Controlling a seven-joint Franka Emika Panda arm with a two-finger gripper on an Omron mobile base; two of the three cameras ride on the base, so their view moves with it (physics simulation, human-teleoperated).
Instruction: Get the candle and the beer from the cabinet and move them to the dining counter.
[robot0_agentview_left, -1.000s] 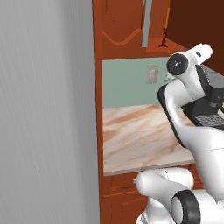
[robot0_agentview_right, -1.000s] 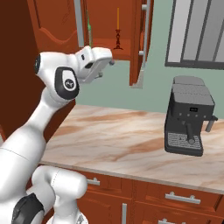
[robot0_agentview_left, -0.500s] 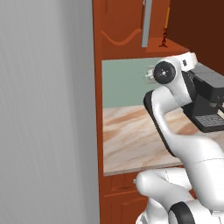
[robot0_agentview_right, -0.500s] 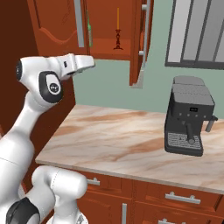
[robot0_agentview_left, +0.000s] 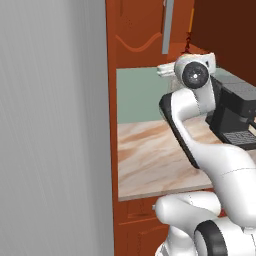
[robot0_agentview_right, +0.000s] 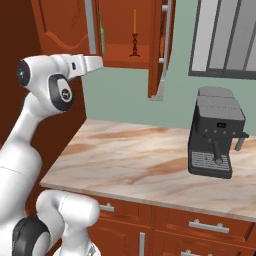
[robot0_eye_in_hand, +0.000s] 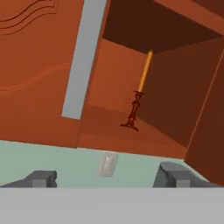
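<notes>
With its dark fingertips (robot0_eye_in_hand: 43, 178) spread wide and empty, the white arm's two-finger gripper (robot0_eye_in_hand: 107, 179) points up at the open reddish-brown wooden cabinet (robot0_agentview_right: 150, 50), probably lining up on the thin orange taper candle (robot0_eye_in_hand: 139, 92) upright on its shelf.

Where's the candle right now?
The candle stands upright on the shelf of the open cabinet, toward its right half in the right base view; in the hand view it is ahead, above the open gripper.
</notes>
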